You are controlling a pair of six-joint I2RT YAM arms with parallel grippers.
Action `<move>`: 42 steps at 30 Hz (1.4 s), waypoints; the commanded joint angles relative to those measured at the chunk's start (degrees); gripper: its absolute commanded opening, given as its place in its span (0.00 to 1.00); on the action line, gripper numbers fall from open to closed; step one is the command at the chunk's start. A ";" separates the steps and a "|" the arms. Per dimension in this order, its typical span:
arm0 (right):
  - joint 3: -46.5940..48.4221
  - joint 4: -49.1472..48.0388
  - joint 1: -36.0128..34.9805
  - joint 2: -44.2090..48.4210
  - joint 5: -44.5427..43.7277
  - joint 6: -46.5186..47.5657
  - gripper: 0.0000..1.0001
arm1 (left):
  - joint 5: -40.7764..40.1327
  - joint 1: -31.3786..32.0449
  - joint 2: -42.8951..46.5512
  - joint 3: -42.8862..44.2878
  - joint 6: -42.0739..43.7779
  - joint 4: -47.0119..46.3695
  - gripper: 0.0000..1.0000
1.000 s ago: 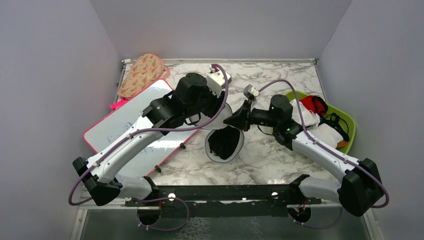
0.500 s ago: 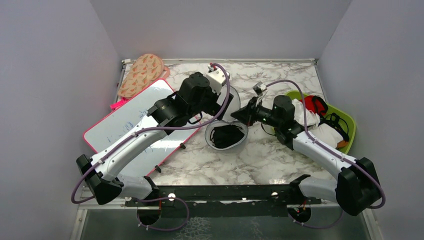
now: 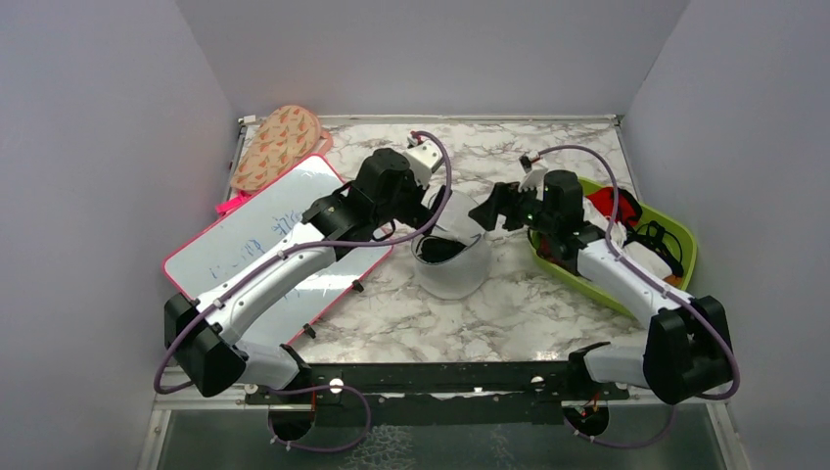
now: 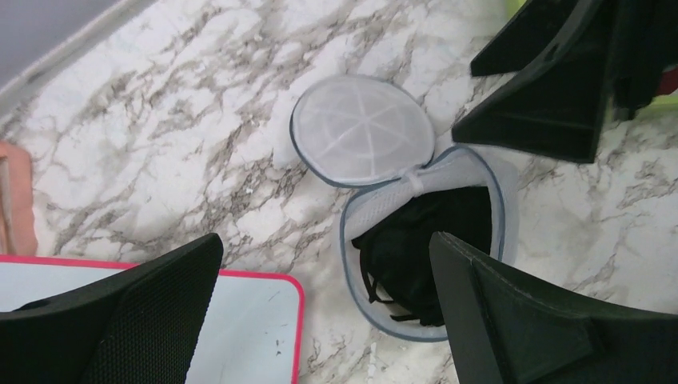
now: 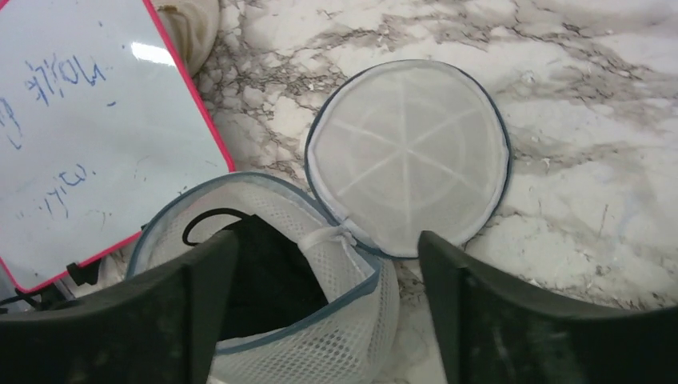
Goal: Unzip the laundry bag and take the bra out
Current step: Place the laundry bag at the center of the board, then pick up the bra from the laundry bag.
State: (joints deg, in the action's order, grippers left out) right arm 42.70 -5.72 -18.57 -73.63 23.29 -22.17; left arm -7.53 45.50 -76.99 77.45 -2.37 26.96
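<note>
The bra (image 3: 438, 248) lies inside the unzipped laundry bag (image 3: 455, 277) mid desk (image 3: 529, 304), about 6 o'clock from the wide-open, empty left tool (image 4: 324, 238), likely farther than the open, empty right tool (image 5: 328, 236) at its 2 o'clock.

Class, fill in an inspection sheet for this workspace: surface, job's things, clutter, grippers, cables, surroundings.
Surface: marble-patterned table, no spills seen.
Job's things: laundry bag unzipped, lid flipped flat beside it; black bra inside.
Clutter: whiteboard, patterned fabric pad, green tray holding red cloth and white cloth.
Grippers: left gripper and right gripper over the bag, jaws open, holding nothing.
Cables: purple cables run along both arms.
Surroundings: plain walls on three sides.
</note>
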 commanded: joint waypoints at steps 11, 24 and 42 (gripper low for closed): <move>15.40 31.84 -0.07 2.51 13.93 9.86 1.00 | 20.45 -8.11 -4.17 -14.72 -3.18 -12.23 0.99; 11.50 21.01 -6.35 -3.41 23.91 3.63 0.63 | 23.07 -9.90 -13.00 -13.08 -6.59 -9.75 0.46; 22.31 32.91 -18.30 -17.43 8.31 7.62 0.65 | 25.12 -11.01 -13.03 -12.69 -6.86 -9.83 0.55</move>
State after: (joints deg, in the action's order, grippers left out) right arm 64.31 21.61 -34.65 -92.79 36.93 -16.27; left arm 16.01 35.00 -90.45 63.00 -9.13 17.85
